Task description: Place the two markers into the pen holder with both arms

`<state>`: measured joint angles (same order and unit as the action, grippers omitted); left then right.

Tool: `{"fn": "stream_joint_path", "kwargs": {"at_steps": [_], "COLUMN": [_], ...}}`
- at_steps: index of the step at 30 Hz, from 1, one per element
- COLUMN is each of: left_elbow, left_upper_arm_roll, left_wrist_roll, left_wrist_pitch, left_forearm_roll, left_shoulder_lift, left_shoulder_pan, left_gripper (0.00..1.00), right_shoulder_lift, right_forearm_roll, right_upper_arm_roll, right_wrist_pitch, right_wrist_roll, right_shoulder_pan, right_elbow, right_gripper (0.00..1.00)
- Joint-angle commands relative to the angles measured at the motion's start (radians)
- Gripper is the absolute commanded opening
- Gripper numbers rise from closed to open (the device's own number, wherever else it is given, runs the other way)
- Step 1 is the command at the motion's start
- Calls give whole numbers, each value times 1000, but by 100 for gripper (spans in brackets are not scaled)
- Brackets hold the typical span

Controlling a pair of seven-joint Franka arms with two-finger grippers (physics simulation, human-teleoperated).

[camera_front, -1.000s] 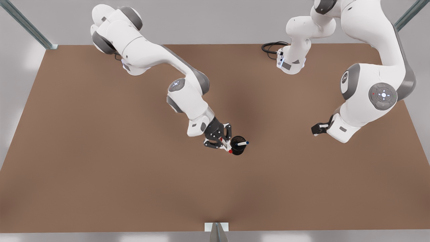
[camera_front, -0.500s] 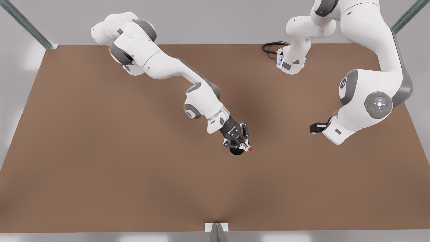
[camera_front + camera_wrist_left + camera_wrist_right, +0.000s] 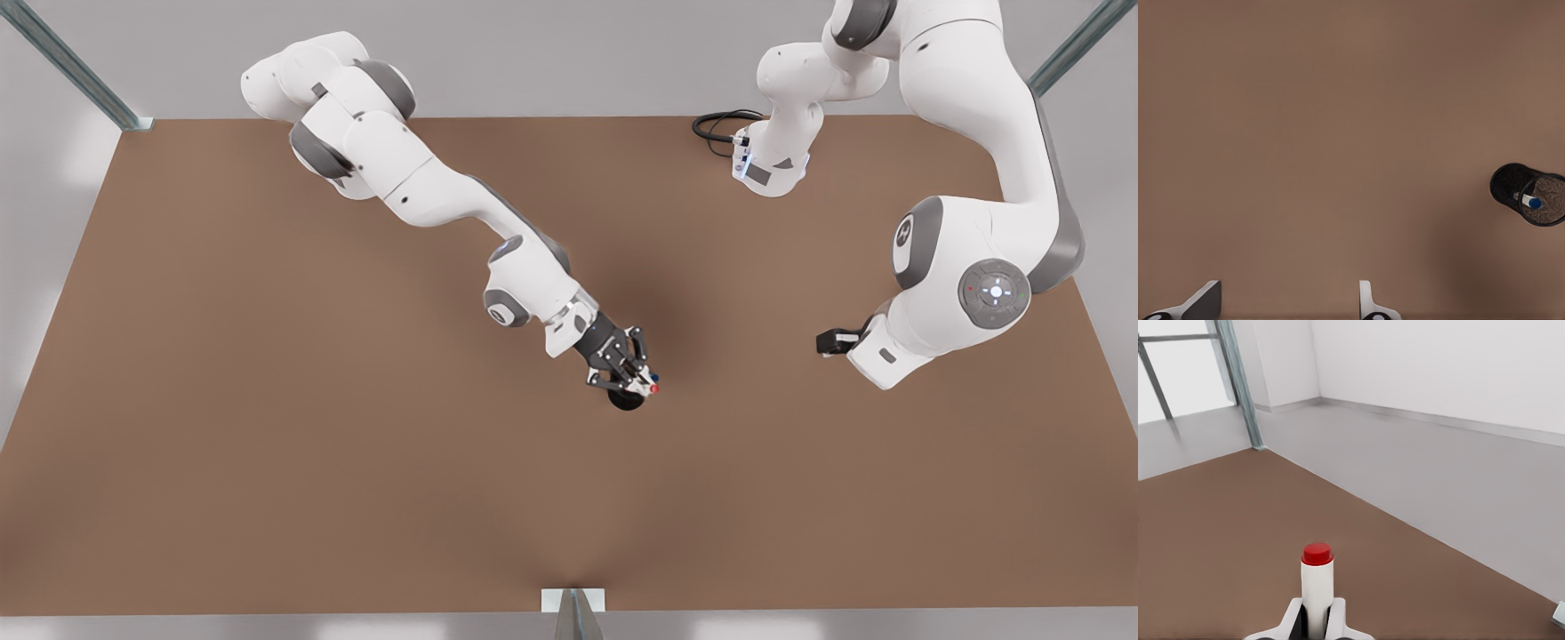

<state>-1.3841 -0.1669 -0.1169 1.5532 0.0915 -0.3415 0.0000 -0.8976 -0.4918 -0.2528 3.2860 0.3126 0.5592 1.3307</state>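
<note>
The black mesh pen holder [image 3: 625, 404] stands mid-table, and my right gripper [image 3: 637, 382] hangs right above it, hiding most of it. That gripper is shut on the red-capped marker [image 3: 652, 389], whose white barrel stands upright between the fingers in the right wrist view [image 3: 1317, 587], red end away from the right gripper [image 3: 1317, 625]. A blue speck [image 3: 656, 380] shows beside the red end. The blue-capped marker [image 3: 1531, 201] leans inside the pen holder [image 3: 1510, 181]. My left gripper [image 3: 829, 341] waits off to the front view's right, open and empty [image 3: 1288, 308].
A coiled black cable [image 3: 718, 124] lies at the table's far edge beside one arm's base [image 3: 770, 169]. Metal frame posts [image 3: 76, 67] stand at the far corners. A small bracket [image 3: 573, 604] sits on the near edge. Bare brown tabletop [image 3: 311, 462] surrounds the holder.
My right gripper has swung from beside the pen holder to right over it with the red marker, and now covers the blue marker. The left arm has drifted slightly.
</note>
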Motion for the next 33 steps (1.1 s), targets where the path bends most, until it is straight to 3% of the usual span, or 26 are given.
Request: {"fn": "stream_joint_path", "kwargs": {"at_steps": [1, 27, 28, 29, 33], "left_elbow": [0, 2, 2, 2, 2], "left_upper_arm_roll": [0, 1, 1, 1, 1], "left_wrist_roll": [37, 40, 40, 40, 40], "left_wrist_pitch": [1, 22, 22, 22, 22], "left_forearm_roll": [0, 2, 2, 2, 2], "left_shoulder_lift": [1, -16, -16, -16, -16], "left_shoulder_pan": [0, 5, 5, 5, 5], "left_gripper": [100, 100, 100, 100, 100], "right_shoulder_lift": [2, -55, -56, -56, -55], "right_forearm_roll": [-14, -21, -21, -21, -21], "right_upper_arm_roll": [0, 98, 98, 98, 98], "right_wrist_pitch": [40, 135, 135, 135, 133], "right_wrist_roll": [3, 6, 6, 6, 3], "right_shoulder_pan": [-2, 79, 79, 79, 77], "right_elbow": [8, 27, 27, 27, 25], "right_gripper": [22, 23, 69, 99, 100]}}
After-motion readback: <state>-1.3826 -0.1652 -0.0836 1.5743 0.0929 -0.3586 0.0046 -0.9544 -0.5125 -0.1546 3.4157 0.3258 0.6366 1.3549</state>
